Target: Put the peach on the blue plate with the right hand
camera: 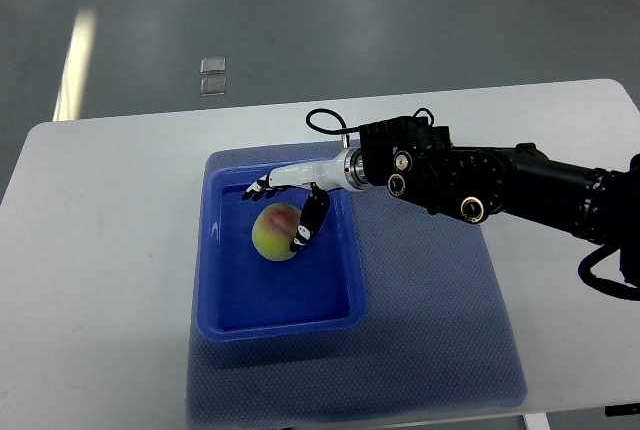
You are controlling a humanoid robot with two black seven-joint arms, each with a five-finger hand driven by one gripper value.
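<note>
A yellow-and-red peach (273, 235) lies inside the blue plate (283, 327), a shallow rectangular tray, in its far half. My right hand (275, 216) reaches in from the right on a black arm (480, 185) and hovers over the peach. Its fingers (260, 188) stretch out straight past the fruit's far side, and the thumb (309, 222) hangs down against the peach's right side. The hand is open and does not close around the fruit. The left arm is not in the picture.
The plate sits on a blue-grey mat (430, 330) covering the middle of a white table (100, 250). Grey floor lies beyond the far edge, with two small pale squares (212, 75) on it.
</note>
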